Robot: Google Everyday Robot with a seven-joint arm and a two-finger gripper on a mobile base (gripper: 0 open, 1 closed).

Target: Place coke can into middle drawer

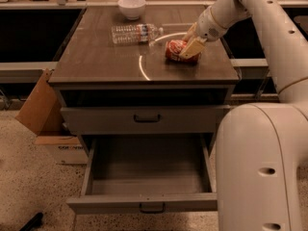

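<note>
The coke can [176, 50] lies on its side on the right part of the cabinet's brown top [106, 61]. My gripper [189, 43] comes down from the upper right and sits right at the can, over its right end. The can rests on the top, not lifted. The middle drawer [147, 174] is the lower grey one. It is pulled open toward me and its deep tray holds nothing. Its front with the dark handle [151, 208] is at the bottom of the view.
The upper grey drawer [144, 119] is closed. A clear water bottle [135, 33] lies on the top left of the can, with a white bowl [131, 6] behind it. A cardboard box [36, 105] leans at the cabinet's left. My white body [260, 167] fills the lower right.
</note>
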